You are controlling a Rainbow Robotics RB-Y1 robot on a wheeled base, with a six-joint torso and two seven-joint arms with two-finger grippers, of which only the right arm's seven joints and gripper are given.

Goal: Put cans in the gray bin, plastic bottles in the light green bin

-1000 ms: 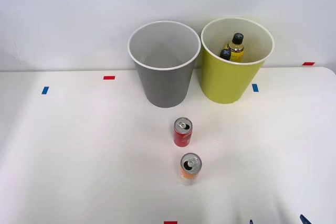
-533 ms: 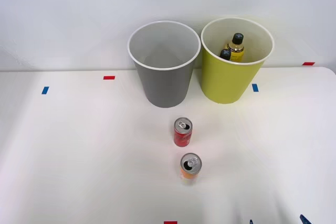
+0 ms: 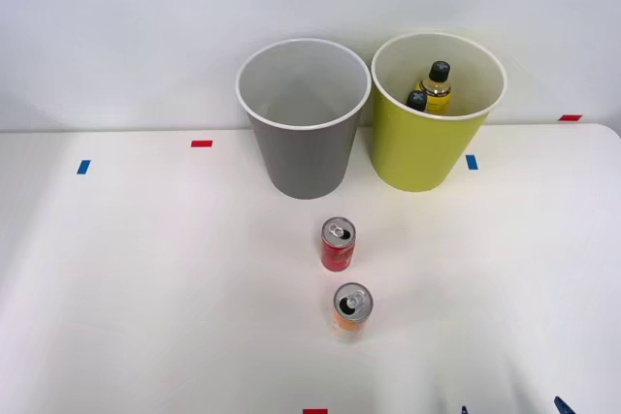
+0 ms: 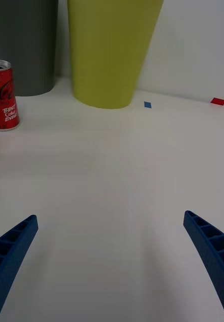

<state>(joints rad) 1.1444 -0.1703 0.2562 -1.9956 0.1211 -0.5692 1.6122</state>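
The gray bin (image 3: 303,118) and the light green bin (image 3: 437,111) stand side by side at the back of the white table. Inside the light green bin are two plastic bottles (image 3: 434,87), with black caps. A red can (image 3: 338,244) stands upright in front of the gray bin, and an orange can (image 3: 351,310) stands just nearer to me. My right gripper (image 3: 512,409) peeks in at the near right edge, well right of both cans. In the wrist view the gripper (image 4: 110,217) is open and holds nothing, with the red can (image 4: 3,95), gray bin (image 4: 23,45) and light green bin (image 4: 112,50) ahead.
Small tape marks dot the table (image 3: 146,269): blue tape (image 3: 83,167) and red tape (image 3: 201,143) at the left, blue tape (image 3: 472,162) and red tape (image 3: 570,117) at the right, red tape (image 3: 314,411) at the near edge. A white wall rises behind the bins.
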